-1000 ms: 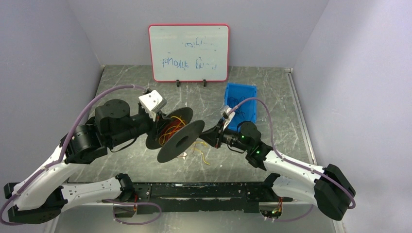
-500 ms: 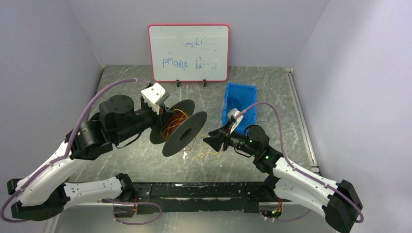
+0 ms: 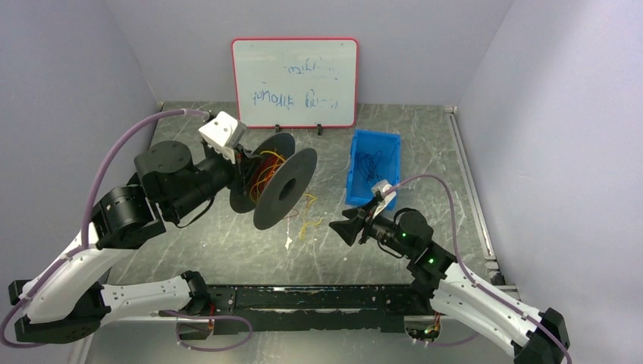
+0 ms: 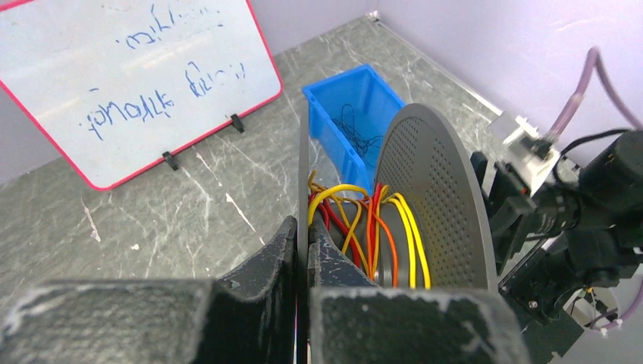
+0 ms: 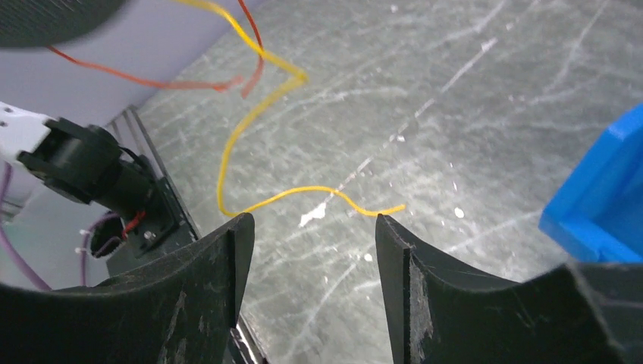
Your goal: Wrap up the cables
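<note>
The left jaws are clamped on the rear flange of a black spool, holding it off the bench with its axis pointing roughly toward the right arm. The cables are thin yellow, orange and red strands, wound in loose, uneven turns round the hub. A slack yellow tail drops from the spool and curls on the bench, lying mostly crosswise just ahead of the right jaws. Those stand wide and empty, and the right arm looks the nearer to it.
</note>
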You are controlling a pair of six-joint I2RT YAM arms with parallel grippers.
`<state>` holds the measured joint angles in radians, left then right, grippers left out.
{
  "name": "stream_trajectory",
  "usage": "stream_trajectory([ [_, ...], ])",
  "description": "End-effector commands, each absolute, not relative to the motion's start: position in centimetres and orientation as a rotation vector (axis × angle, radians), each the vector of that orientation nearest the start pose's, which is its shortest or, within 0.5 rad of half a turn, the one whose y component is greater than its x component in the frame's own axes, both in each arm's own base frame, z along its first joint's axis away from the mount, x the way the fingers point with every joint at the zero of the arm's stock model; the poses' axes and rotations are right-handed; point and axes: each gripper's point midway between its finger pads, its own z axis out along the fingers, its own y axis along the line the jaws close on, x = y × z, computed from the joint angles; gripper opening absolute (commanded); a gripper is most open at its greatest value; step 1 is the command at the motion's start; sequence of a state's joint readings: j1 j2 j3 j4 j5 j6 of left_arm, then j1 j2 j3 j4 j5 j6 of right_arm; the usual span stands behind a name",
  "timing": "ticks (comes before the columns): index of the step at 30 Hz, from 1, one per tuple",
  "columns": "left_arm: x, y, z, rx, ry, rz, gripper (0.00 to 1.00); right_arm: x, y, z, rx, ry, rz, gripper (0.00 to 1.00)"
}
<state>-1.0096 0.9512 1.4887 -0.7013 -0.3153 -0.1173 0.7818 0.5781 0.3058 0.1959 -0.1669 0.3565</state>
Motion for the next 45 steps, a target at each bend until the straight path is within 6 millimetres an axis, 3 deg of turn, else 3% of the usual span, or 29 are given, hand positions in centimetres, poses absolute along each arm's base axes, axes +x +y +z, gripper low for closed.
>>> stream_trajectory([
  [1,19.2,-20.2,48.0,0.4,1.543,-0.632,0.07,17.9,22.9,16.2,-0.477,1.731,0.94,0.63],
  [3,19.1,-20.2,48.5,0.401,1.54,-0.638,0.07,18.1,22.8,15.3,-0.496,1.701,0.924,0.63],
  [10,18.8,-20.7,49.4,0.419,1.537,-0.662,0.07,17.9,23.7,15.1,-0.603,1.502,0.935,0.63],
  [21,18.1,-20.8,49.4,0.46,1.55,-0.68,0.07,16.5,25.3,17.1,-0.784,1.242,0.902,0.63],
  [29,17.5,-20.6,49.3,0.485,1.562,-0.696,0.07,16.9,27.2,16.6,-0.946,1.18,0.677,0.64],
  [35,17.2,-20.7,49.1,0.501,1.56,-0.706,0.07,18.4,27.7,16.1,-1.011,1.158,0.52,0.63],
  [45,16.8,-20.2,49.1,0.507,1.556,-0.708,0.07,18.8,29.8,14.8,-1.15,1.156,0.449,0.5],
])
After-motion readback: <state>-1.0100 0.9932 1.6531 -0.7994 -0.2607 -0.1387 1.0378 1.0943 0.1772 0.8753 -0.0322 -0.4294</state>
